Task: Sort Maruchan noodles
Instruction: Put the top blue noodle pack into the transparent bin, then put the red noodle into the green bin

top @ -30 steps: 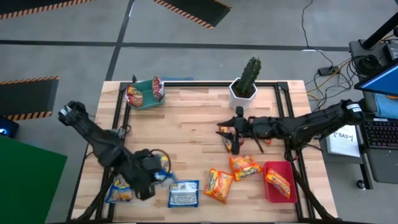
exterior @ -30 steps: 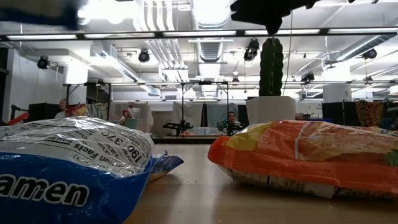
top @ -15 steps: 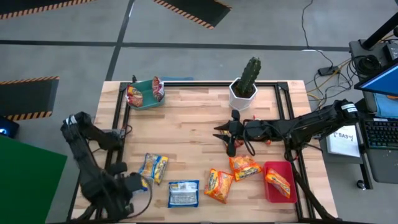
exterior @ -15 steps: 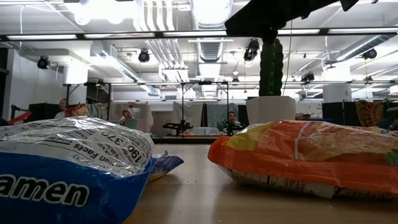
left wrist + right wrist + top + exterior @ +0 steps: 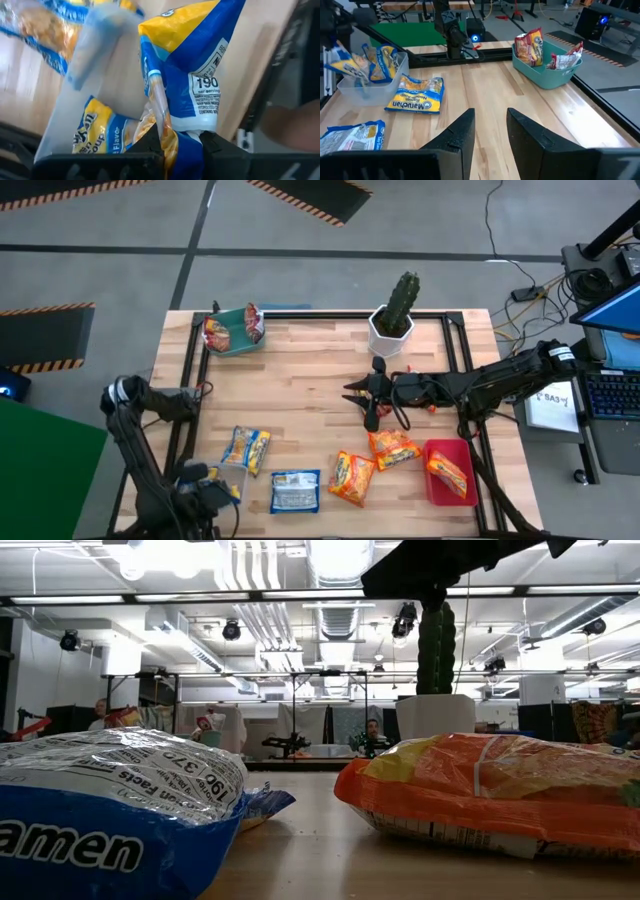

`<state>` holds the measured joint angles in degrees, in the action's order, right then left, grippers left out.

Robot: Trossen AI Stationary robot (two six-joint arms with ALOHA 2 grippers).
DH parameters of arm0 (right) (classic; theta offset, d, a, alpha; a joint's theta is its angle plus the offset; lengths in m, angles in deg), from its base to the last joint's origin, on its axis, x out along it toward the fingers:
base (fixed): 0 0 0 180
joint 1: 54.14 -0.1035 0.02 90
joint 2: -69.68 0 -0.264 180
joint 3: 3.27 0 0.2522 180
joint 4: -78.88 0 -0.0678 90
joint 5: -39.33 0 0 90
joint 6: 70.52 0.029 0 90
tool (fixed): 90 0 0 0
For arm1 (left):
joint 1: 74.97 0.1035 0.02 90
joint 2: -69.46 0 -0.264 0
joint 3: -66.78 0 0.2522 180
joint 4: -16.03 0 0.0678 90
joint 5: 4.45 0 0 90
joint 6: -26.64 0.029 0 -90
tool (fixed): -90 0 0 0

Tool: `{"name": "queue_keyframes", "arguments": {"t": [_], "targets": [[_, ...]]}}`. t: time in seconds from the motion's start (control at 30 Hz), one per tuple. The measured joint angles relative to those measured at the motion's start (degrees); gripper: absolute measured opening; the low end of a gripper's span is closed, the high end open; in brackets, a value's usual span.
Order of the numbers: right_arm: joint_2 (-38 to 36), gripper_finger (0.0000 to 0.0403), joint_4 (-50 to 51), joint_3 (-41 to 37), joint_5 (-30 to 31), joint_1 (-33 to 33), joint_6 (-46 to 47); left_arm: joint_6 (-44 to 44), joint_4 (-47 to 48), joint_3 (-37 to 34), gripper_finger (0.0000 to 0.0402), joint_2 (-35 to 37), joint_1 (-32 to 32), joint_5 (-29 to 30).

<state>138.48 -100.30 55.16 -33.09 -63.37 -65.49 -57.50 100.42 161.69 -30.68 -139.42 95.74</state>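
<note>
My left gripper (image 5: 205,492) is at the table's near left corner, pointing down over the clear tray (image 5: 370,82), and is shut on a blue-yellow noodle packet (image 5: 185,65). Another blue-yellow packet (image 5: 97,135) lies in that tray. On the wood lie a blue-yellow packet (image 5: 247,448), a blue-silver one (image 5: 296,492) and two orange ones (image 5: 351,478) (image 5: 392,447). A third orange packet (image 5: 447,473) lies in the red tray (image 5: 432,492). My right gripper (image 5: 490,125) hovers level near the cactus, open, with nothing between its fingers. My left gripper pinches the blue-yellow packet by one end (image 5: 167,137) between its two fingers, with the back seam running in between them. The fingers come from above, pointing down. The packet hangs below them over the clear tray; whether its lower end touches the tray cannot be told.
A green tray (image 5: 232,340) with red-silver packets stands at the far left corner. The cactus in its white pot (image 5: 396,320) stands at the far edge, just beyond my right gripper. Bare wood lies in the table's middle. Black frame rails run along the table's edges.
My left gripper has swung from above the packets on the wood toward the near left corner and has sunk over the clear tray, carrying the blue-yellow packet with it. It has tipped toward pointing straight down.
</note>
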Motion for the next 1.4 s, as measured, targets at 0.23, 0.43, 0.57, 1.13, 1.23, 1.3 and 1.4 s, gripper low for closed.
{"name": "queue_keyframes", "arguments": {"t": [0.23,0.43,0.57,1.13,1.23,1.3,1.4], "targets": [[0.00,0.0100,-0.01,0.00,0.00,0.00,0.10,1.70,-0.14,1.23,0.0040,-4.57,-0.02,-4.07],[0.00,0.0099,-0.01,0.00,0.00,0.00,0.09,1.17,0.90,2.81,0.0088,-5.46,-0.02,-4.60],[0.00,0.0102,-0.01,0.00,0.00,0.00,0.28,0.23,4.70,4.56,0.0123,-5.28,-0.02,-8.39],[-7.95,0.0066,2.75,3.01,1.38,-0.02,-0.93,1.67,19.41,18.71,0.0148,-4.96,2.90,-1.10],[-11.38,0.0047,5.76,3.41,1.92,-0.01,-1.15,2.18,19.25,19.78,0.0139,-4.86,4.06,2.01],[-12.61,0.0036,7.40,3.23,1.79,-0.24,-1.10,3.48,18.43,19.27,0.0130,-4.83,4.48,2.83],[-12.88,0.0022,10.11,2.29,1.51,-0.89,-0.48,6.03,16.75,16.99,0.0111,-4.83,4.61,2.50]]}}
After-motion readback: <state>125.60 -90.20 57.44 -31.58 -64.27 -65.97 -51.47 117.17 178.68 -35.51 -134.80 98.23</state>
